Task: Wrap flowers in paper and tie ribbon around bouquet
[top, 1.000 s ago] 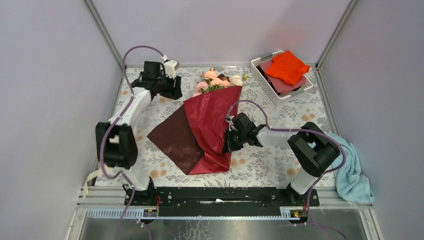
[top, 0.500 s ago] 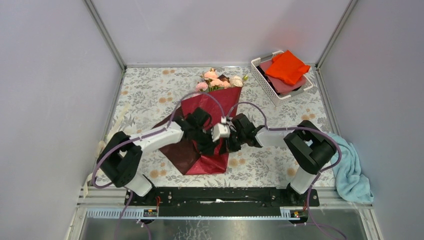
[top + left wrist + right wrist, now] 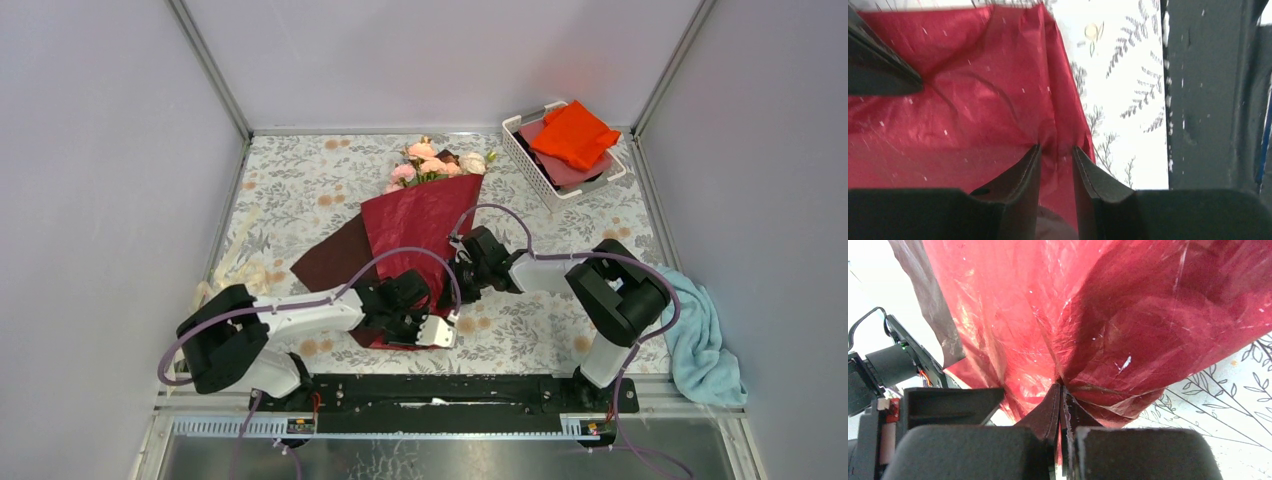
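The bouquet lies on the flowered table, its pink and cream flowers (image 3: 432, 162) poking out of the far end of the dark red paper (image 3: 420, 212). A loose maroon flap (image 3: 330, 262) spreads to the left. My left gripper (image 3: 408, 322) is at the cone's near, narrow end; in the left wrist view its fingers (image 3: 1055, 147) stand close together with puckered paper (image 3: 973, 95) between them, still closing. My right gripper (image 3: 459, 280) is shut on the paper's right edge, fingertips (image 3: 1060, 386) pressed flat on a red fold (image 3: 1128, 325). The cream ribbon (image 3: 240, 268) lies by the left wall, untouched.
A white basket (image 3: 520, 152) at the back right holds an orange cloth (image 3: 574, 134) over a dull pink one. A light blue towel (image 3: 702, 340) hangs off the right edge. Grey walls close three sides, and a black rail (image 3: 440, 390) runs along the front.
My left arm swung from the far left corner across to the cone's near end, and its jaws narrowed onto the paper. The right gripper kept its pinch and barely moved.
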Controlling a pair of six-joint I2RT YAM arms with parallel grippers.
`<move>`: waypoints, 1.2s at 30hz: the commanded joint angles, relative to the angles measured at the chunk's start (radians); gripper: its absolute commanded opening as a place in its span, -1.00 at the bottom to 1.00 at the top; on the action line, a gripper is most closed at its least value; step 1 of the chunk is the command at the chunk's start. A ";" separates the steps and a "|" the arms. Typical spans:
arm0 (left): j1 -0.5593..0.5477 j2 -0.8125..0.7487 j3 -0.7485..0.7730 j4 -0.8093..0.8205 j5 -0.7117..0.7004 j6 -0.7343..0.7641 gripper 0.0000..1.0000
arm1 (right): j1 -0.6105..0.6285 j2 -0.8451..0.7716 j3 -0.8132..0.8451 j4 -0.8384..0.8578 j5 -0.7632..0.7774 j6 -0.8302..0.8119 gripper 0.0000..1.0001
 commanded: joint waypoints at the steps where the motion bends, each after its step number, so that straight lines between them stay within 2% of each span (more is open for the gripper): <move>1: 0.000 -0.063 -0.015 -0.176 -0.051 0.053 -0.31 | 0.001 0.017 0.020 -0.078 0.043 -0.036 -1.00; 4: 0.002 -0.132 0.100 -0.261 0.082 0.033 -0.31 | 0.001 0.022 0.031 -0.089 0.043 -0.039 -1.00; 7: 0.020 -0.147 0.181 -0.230 0.192 -0.019 -0.39 | 0.000 0.026 0.040 -0.096 0.034 -0.038 -1.00; 8: 0.022 -0.132 0.186 -0.191 0.182 -0.046 -0.45 | 0.001 0.026 0.041 -0.095 0.029 -0.037 -1.00; 10: 0.025 -0.082 0.160 -0.083 0.074 -0.093 -0.48 | 0.000 0.024 0.042 -0.091 0.022 -0.031 -1.00; 14: 0.059 -0.001 0.081 0.084 -0.070 -0.078 -0.51 | 0.001 0.005 0.043 -0.074 -0.001 -0.011 -1.00; 18: 0.059 0.057 0.034 0.120 -0.098 -0.036 -0.49 | 0.001 -0.026 0.080 -0.102 -0.005 -0.005 -1.00; 20: 0.060 0.072 0.008 0.118 -0.094 -0.017 -0.49 | -0.002 -0.060 0.103 -0.155 0.008 -0.012 -0.92; 21: 0.059 0.075 -0.008 0.118 -0.092 -0.008 -0.49 | -0.008 -0.081 0.115 -0.178 0.023 -0.018 -0.84; 23: 0.060 0.073 -0.031 0.113 -0.088 0.003 -0.49 | -0.033 -0.134 0.129 -0.229 0.068 -0.025 -0.54; 26: 0.059 0.064 -0.052 0.110 -0.083 0.015 -0.49 | -0.110 -0.217 0.092 -0.236 0.106 -0.017 0.17; 28: 0.059 0.059 -0.058 0.109 -0.078 0.015 -0.49 | -0.172 -0.250 0.052 -0.213 0.114 -0.003 0.80; 29: 0.060 0.057 -0.058 0.109 -0.074 0.012 -0.49 | -0.188 -0.252 0.035 -0.201 0.118 0.000 0.97; 36: 0.060 0.052 -0.066 0.111 -0.064 0.010 -0.47 | -0.197 -0.055 0.045 -0.069 -0.004 -0.057 0.99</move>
